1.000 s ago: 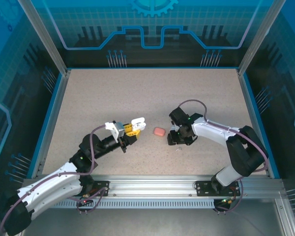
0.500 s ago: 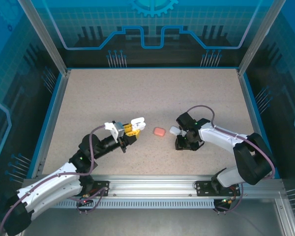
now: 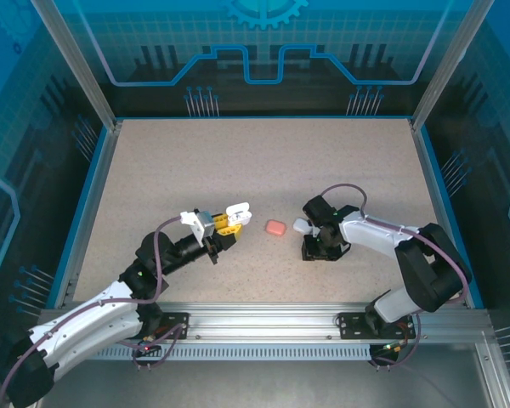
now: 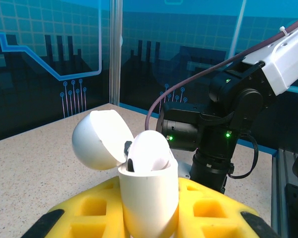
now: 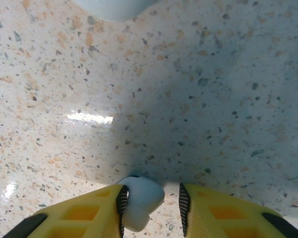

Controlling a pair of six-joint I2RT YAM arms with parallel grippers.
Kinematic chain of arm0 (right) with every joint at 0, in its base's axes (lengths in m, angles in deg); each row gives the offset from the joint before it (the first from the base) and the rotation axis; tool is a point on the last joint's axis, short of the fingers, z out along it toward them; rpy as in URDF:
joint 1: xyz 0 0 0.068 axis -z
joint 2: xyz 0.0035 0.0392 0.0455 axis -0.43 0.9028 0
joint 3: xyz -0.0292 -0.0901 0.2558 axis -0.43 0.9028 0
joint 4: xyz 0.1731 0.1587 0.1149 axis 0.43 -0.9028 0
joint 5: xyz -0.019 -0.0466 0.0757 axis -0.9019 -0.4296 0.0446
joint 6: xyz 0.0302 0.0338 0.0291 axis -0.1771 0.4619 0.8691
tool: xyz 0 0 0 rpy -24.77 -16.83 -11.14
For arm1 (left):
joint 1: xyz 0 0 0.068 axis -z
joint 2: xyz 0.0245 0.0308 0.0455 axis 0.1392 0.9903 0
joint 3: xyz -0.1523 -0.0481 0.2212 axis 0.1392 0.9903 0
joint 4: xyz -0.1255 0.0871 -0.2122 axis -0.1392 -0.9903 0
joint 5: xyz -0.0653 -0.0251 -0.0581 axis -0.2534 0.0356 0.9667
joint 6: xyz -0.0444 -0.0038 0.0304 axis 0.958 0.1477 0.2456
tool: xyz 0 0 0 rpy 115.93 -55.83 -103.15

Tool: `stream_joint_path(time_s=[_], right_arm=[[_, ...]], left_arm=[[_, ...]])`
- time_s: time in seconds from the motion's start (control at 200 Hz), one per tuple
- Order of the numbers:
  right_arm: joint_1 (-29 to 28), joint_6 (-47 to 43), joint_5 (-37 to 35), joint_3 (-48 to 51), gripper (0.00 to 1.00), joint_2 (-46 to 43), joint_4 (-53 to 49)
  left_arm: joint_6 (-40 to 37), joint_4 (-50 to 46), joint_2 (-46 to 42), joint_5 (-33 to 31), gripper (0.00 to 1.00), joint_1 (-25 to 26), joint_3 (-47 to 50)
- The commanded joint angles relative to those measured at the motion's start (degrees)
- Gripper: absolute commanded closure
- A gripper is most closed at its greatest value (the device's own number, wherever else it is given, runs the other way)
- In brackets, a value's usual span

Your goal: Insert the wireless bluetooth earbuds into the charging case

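Right gripper (image 5: 151,204) has dropped just right of the salmon case (image 3: 274,228), jaws narrow around a white earbud (image 5: 139,198), not yet pinching. Pickup looks imminent. Left gripper (image 3: 235,217), left of it, clamps the open charging case (image 4: 148,193).

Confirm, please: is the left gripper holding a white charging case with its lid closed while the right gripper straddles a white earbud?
The lid is open, not closed, as the left wrist view shows. The left gripper holds the white charging case, and the right gripper straddles the white earbud.
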State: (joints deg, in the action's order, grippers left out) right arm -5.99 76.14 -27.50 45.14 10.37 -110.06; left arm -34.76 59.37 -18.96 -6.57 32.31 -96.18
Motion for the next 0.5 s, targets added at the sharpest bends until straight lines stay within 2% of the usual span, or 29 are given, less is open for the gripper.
stream_joint_path(time_s=[0.0, 0.495], right_arm=[[0.3, 0.4, 0.3, 0.2, 0.65, 1.7, 0.4], [-0.1, -1.2, 0.4, -0.5, 0.73, 2.4, 1.1]], left_arm=[[-1.2, 1.1, -0.8, -0.7, 1.0, 0.3, 0.0], [-1.2, 1.0, -0.8, -0.7, 1.0, 0.3, 0.0]])
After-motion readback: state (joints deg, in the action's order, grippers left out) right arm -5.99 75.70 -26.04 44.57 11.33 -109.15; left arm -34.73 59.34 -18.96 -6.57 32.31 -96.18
